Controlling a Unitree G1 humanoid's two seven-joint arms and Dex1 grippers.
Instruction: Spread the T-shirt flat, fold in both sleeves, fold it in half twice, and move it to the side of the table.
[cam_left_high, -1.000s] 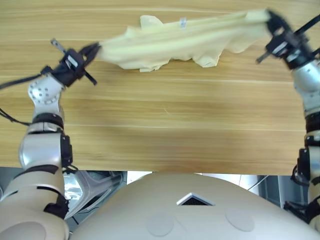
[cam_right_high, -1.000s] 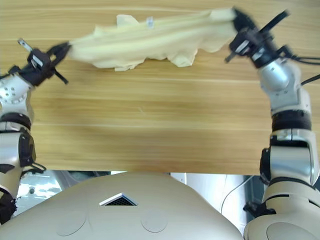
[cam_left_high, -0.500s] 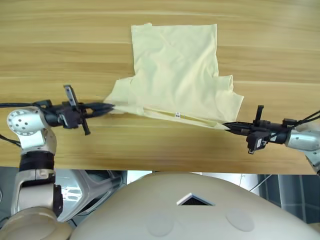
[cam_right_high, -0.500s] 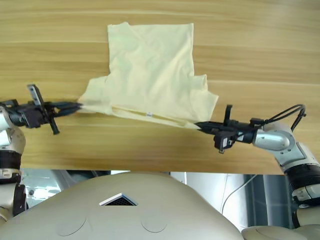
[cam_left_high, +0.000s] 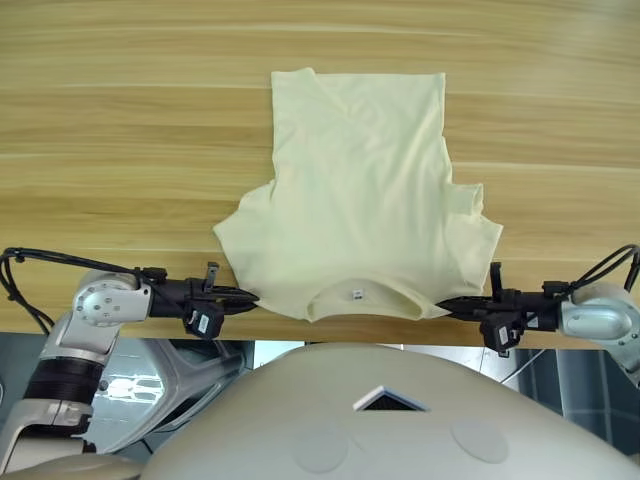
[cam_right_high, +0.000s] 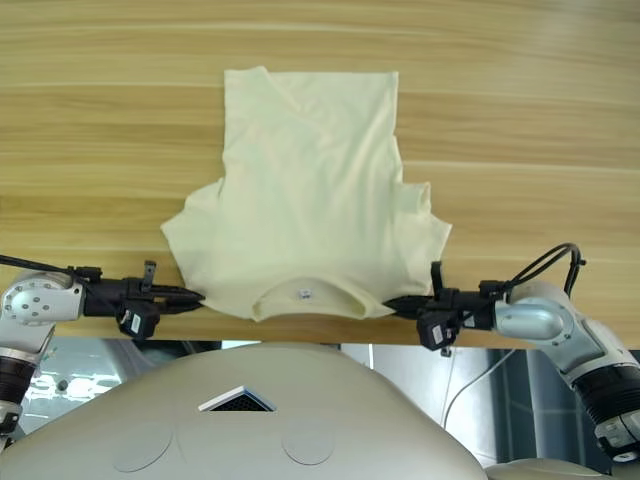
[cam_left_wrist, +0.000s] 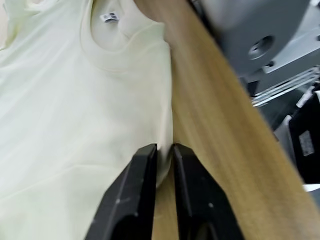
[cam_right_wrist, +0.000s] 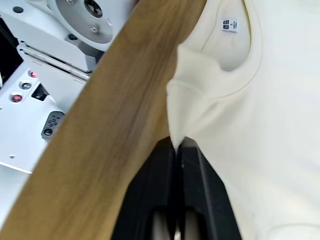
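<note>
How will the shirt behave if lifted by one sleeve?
Likely floppy: the shirt lies flat on the table and peaks into a fold where the right gripper pinches it. Probably light: the left gripper holds it by a thin edge alone. Pushed, it would likely bunch, not slide whole.

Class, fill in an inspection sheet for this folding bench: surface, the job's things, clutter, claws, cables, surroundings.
Surface: wood-grain table.
Job's things: pale yellow T-shirt spread flat, collar at the near edge, hem far, sleeves not yet folded in.
Clutter: nothing seen.
Claws: left claw and right claw each shut on a shoulder of the shirt at the near table edge.
Cables: black left-arm cable loops over the table; black right-arm cable arcs by the wrist.
Surroundings: white button panel below the table edge.
</note>
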